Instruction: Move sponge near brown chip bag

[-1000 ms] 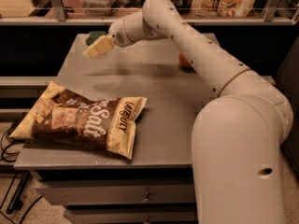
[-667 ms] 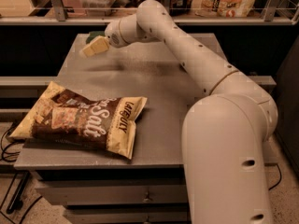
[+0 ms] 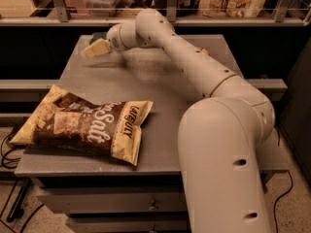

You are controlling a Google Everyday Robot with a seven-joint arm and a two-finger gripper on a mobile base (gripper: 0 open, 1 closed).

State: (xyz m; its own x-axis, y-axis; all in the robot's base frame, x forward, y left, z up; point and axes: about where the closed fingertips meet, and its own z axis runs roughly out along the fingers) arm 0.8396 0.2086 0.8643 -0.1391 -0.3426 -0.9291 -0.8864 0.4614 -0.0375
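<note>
Your gripper (image 3: 96, 48) is at the table's (image 3: 160, 86) far left, with the sponge (image 3: 97, 36) just behind it.
You cannot tell its grip or the sponge's axis; the bag (image 3: 82, 125) lies near left, lengthwise left-right.

The cream-white gripper (image 3: 93, 49) hung over the far left of the grey tabletop (image 3: 194, 106). The chip bag (image 3: 85, 125) was brown and pale yellow, lettered white. The sponge (image 3: 98, 36) seemed dark green.

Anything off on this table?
Chip bag lies askew at the front left of the table, one corner overhanging the left edge. Gripper is at the far left by the sponge. Nothing spilled or damaged.
</note>
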